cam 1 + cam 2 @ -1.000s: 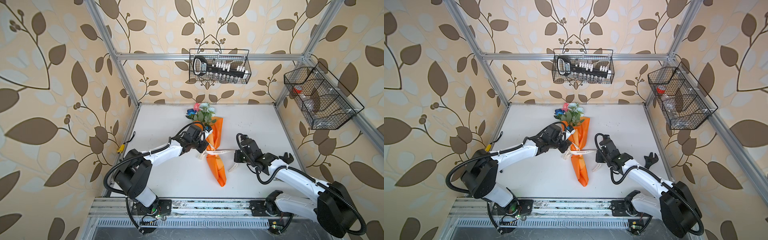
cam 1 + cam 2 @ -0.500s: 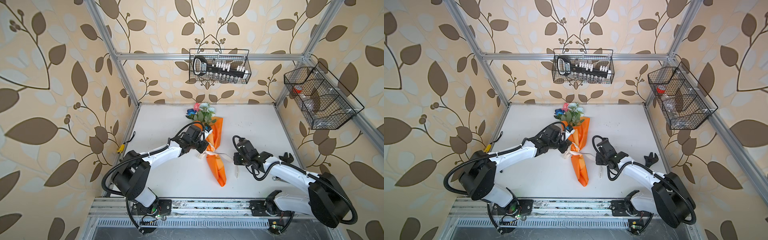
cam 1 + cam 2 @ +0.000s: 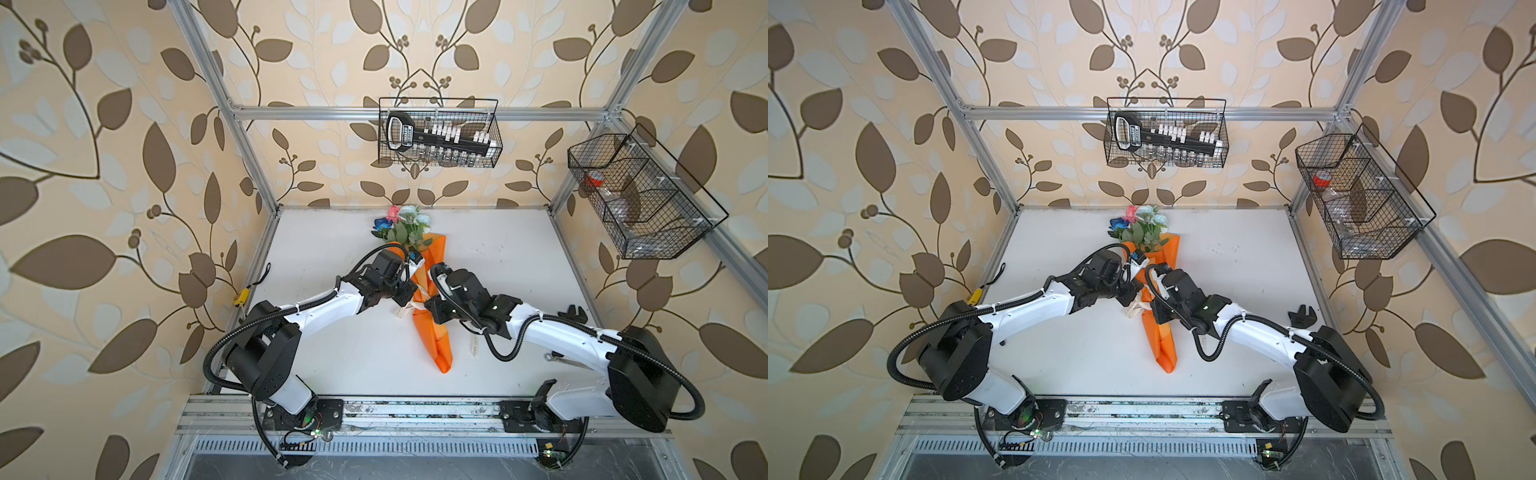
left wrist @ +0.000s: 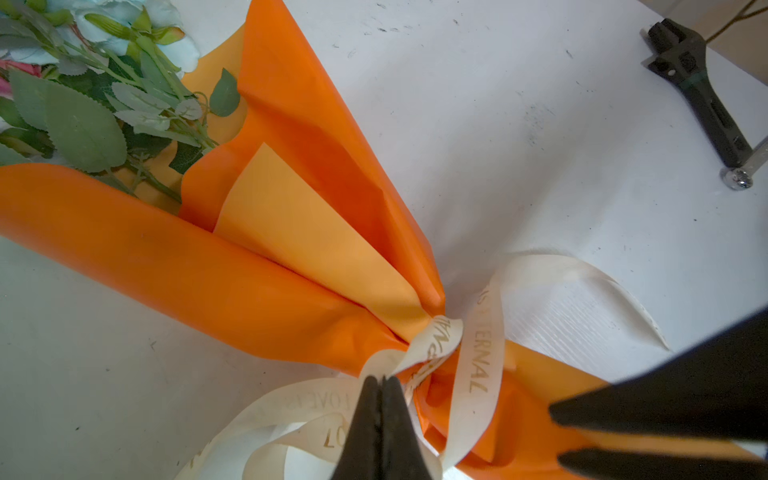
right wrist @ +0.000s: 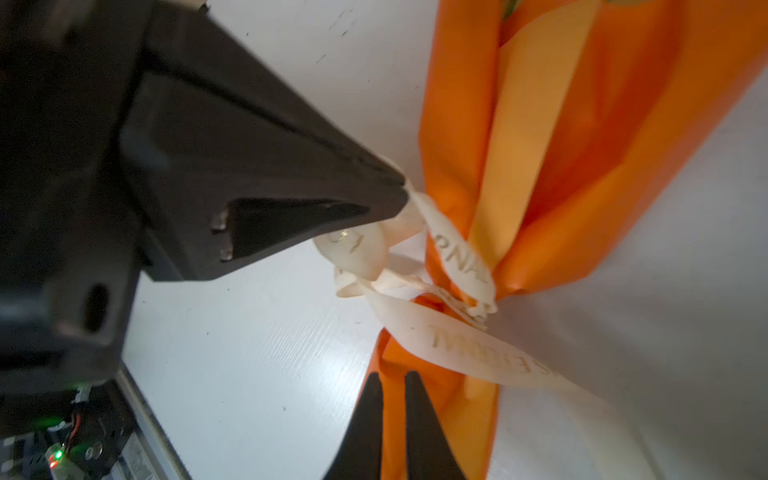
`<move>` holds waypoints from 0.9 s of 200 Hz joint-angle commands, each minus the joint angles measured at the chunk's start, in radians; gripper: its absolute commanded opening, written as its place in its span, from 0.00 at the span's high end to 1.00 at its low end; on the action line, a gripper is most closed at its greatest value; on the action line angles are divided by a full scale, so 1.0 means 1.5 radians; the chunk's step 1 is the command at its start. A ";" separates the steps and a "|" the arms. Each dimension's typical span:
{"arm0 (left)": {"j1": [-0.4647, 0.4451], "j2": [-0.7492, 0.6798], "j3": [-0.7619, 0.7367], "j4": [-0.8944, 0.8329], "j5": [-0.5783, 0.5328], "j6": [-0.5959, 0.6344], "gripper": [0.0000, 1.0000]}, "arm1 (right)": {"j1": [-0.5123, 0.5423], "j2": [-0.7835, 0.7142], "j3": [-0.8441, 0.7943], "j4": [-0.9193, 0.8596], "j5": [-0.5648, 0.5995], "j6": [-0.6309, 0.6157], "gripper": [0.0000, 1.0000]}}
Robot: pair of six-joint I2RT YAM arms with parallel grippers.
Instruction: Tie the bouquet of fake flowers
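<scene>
The bouquet of fake flowers lies on the white table, blooms point(image 3: 402, 222) toward the back and its orange wrapping paper point(image 3: 441, 347) point(image 3: 1165, 347) tapering toward the front. A cream ribbon point(image 4: 478, 365) point(image 5: 478, 349) with lettering is knotted round the narrow waist. My left gripper point(image 4: 381, 379) point(image 3: 409, 296) is shut on a ribbon loop just beside the knot. My right gripper point(image 5: 392, 376) point(image 3: 432, 309) hovers over the wrap just below the knot. Its jaws stand a narrow gap apart with only orange paper showing behind them.
A black adjustable wrench point(image 3: 575, 313) point(image 4: 698, 95) lies at the table's right edge. A loose ribbon tail point(image 3: 473, 347) trails under the right arm. Two wire baskets hang off the walls, one at the back point(image 3: 438, 137) and one at the right point(image 3: 640, 199).
My right gripper has moved left from the ribbon's right tail to the bouquet's waist, and the tail now lies slack on the table. The left gripper stays shut at the knot.
</scene>
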 commanded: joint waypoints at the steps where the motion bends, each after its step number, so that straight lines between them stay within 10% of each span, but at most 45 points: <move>1: -0.006 -0.007 -0.004 0.006 -0.007 -0.009 1.00 | 0.016 0.029 0.008 0.046 -0.043 -0.002 0.87; 180: -0.006 -0.028 -0.041 0.028 0.005 -0.073 1.00 | -0.017 0.172 0.056 0.148 0.033 0.050 0.93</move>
